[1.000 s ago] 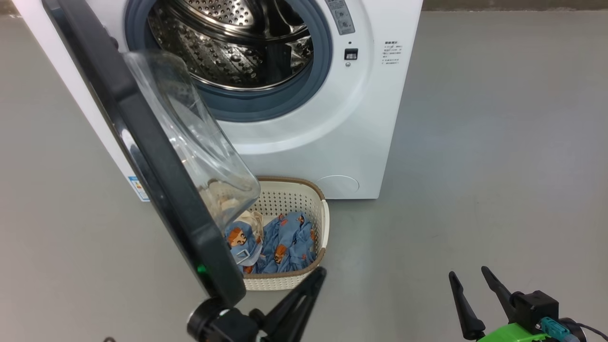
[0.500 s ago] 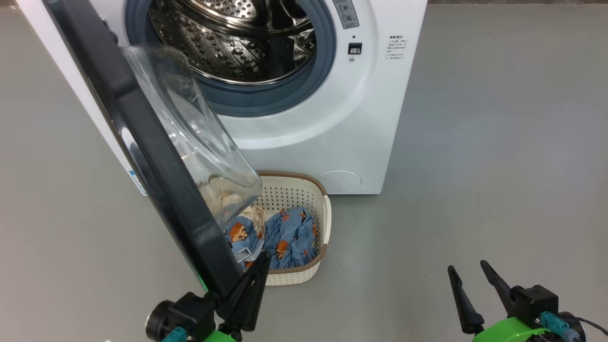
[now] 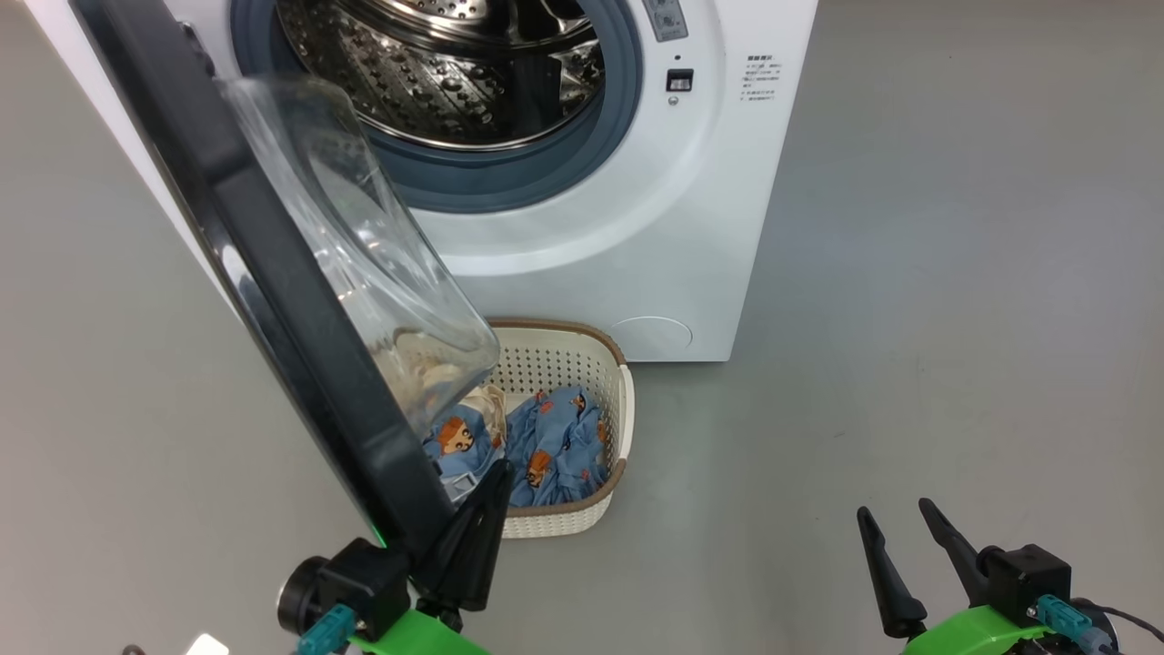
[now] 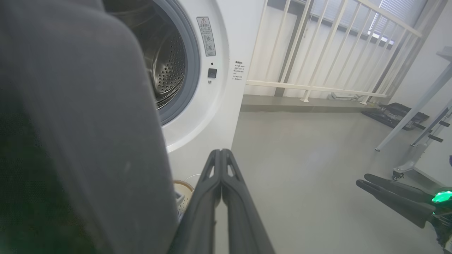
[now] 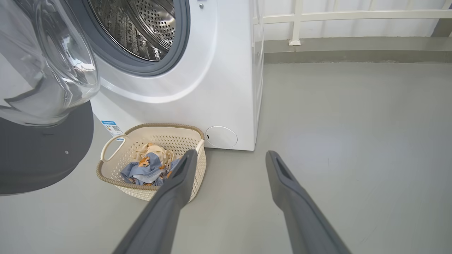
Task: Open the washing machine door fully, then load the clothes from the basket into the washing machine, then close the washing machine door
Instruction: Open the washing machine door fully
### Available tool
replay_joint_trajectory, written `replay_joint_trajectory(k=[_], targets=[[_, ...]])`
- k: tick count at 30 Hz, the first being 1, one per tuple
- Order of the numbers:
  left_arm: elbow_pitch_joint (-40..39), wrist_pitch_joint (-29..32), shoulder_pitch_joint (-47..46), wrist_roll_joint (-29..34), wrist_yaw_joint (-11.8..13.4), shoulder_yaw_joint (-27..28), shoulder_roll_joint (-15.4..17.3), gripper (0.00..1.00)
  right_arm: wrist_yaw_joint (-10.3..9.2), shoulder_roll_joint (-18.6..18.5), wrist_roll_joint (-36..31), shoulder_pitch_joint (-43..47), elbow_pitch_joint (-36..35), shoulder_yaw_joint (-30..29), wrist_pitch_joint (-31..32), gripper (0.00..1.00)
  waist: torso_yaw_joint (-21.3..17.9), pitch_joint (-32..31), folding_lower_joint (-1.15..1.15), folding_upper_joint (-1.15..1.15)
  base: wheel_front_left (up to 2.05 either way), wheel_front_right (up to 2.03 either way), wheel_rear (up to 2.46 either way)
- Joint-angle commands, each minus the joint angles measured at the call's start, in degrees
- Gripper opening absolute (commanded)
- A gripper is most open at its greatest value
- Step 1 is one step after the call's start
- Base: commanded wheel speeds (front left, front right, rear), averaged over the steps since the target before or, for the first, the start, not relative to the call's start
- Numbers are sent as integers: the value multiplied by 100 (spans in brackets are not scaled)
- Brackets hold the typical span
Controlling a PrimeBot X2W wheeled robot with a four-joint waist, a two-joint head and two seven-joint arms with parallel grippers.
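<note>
The washing machine door [image 3: 273,300] stands partly open, its black lower rim just left of the left gripper [image 3: 496,478], whose fingers are pressed together above the basket [image 3: 624,400]. The right gripper [image 3: 894,509], fingers spread and empty, hangs well apart to the right.

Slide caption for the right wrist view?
Right end effector open; clothes in basket before washing machine, door swung open.

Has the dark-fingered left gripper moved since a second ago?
Yes: the left gripper went left along the cream perforated basket's front, from its right corner to the black-rimmed door's edge.
</note>
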Motion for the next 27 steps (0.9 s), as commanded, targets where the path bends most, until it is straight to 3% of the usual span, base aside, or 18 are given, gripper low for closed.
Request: replay_joint_trajectory(k=[1, 27], targets=[[-112, -20, -162, 34, -14, 208, 23, 0, 9, -43, 7, -208, -99, 138, -68, 100, 14, -4, 0, 0, 0, 0, 0], [215, -20, 128, 289, 17, 843, -138, 0, 9, -2, 83, -156, -8, 200, -68, 100, 367, -117, 0, 0, 0, 0, 0]])
